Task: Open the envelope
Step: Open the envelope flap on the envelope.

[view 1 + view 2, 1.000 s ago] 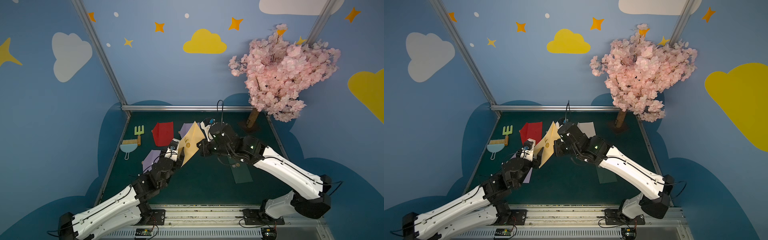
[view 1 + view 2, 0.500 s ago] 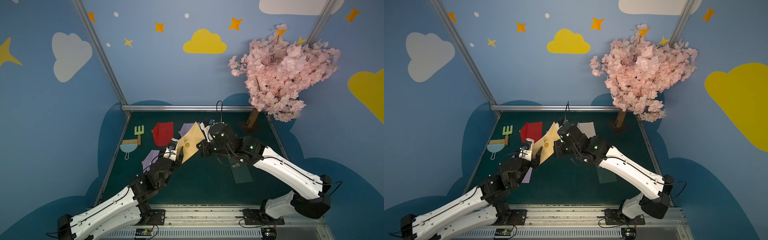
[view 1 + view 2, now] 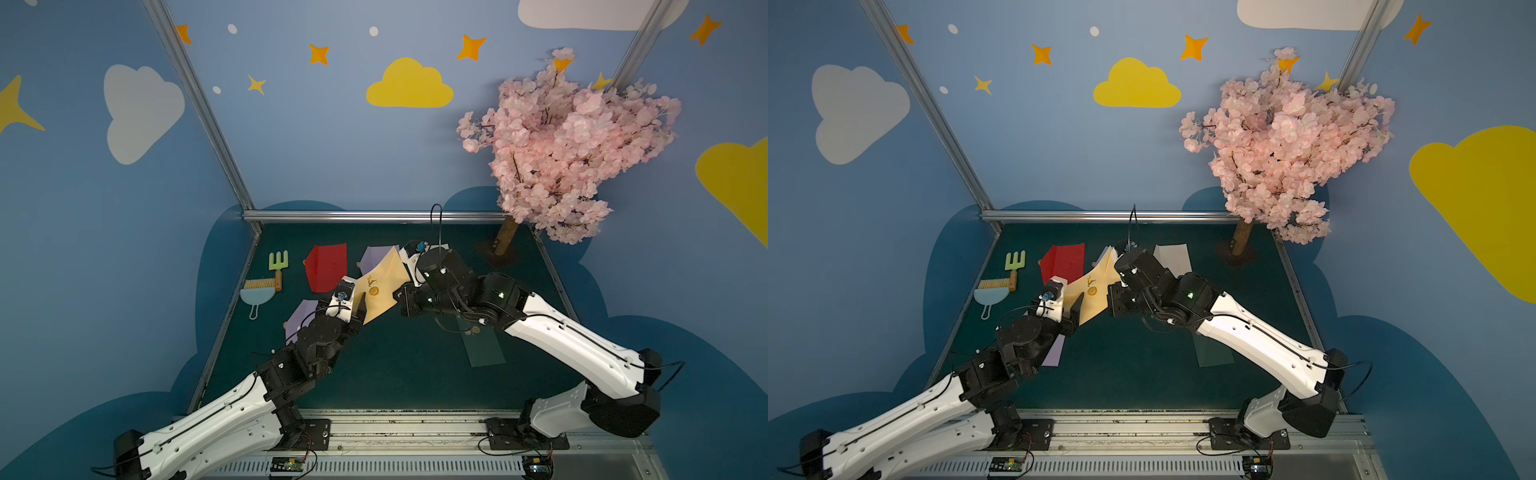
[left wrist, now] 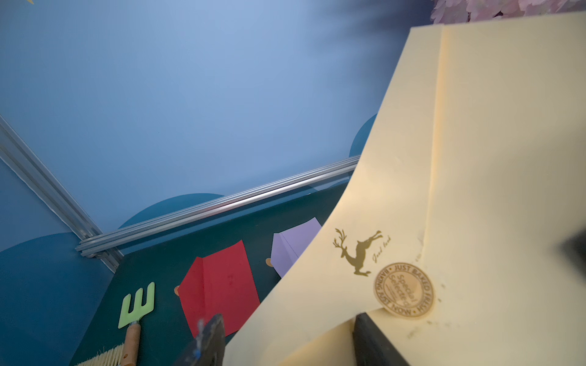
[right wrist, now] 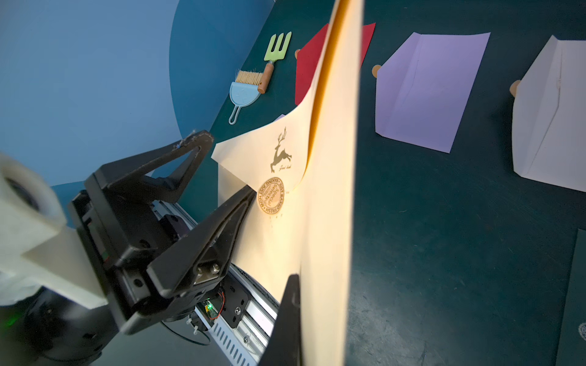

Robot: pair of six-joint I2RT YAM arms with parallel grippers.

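Jaws of left gripper (image 5: 228, 164) stand apart, straddling flap (image 4: 348, 253) tip beside round seal sticker (image 4: 403, 290); cream envelope (image 3: 384, 286) hangs tilted above table (image 3: 395, 365), right gripper (image 3: 402, 290) clamped on its opposite edge. Best: pinch flap alone, peel slowly off sticker, right arm steady

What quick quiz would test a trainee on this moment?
1. True or false: the right gripper is shut on the cream envelope.
2. Which lies beside the rake? A tree; B brush; C seal.
3. Fill in: the left gripper has its jaws ____.
Key: 1 true; 2 B; 3 open.
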